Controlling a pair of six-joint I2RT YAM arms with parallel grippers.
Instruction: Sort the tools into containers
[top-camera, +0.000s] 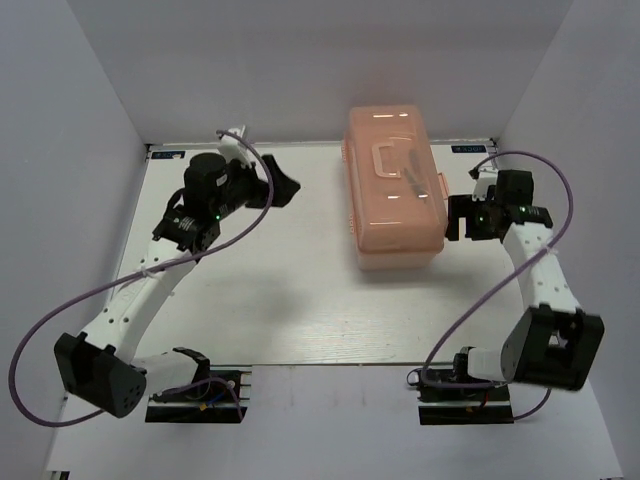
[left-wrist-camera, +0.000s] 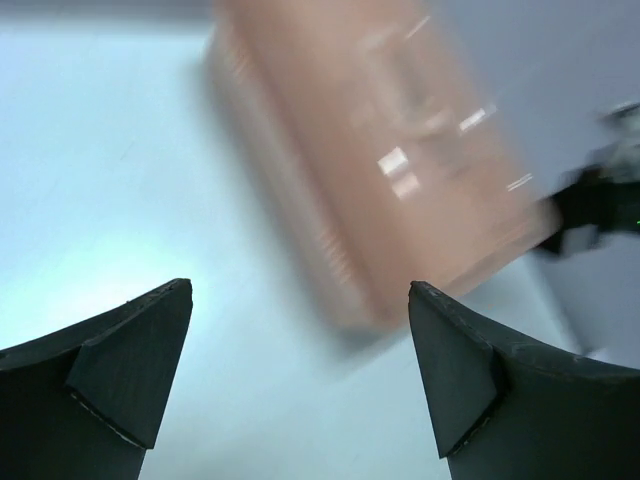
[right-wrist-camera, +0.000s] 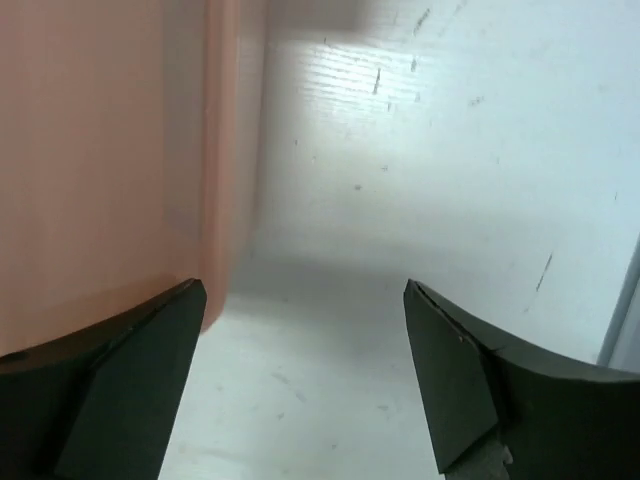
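White panel walls box in a pale, lightly scuffed tabletop. Toward the back, right of centre, sits the translucent peach-pink plastic toolbox, lid down, with dark tool shapes showing faintly through it by the handle. Can't spot any tools outside it, so I'd guess the sorting is basically wrapped up. Left gripper hangs well off to the box's left, jaws spread wide, holding nothing. Right gripper sits just beside the box's right wall, also spread and empty. Next move is probably pulling both arms clear without bumping the box.
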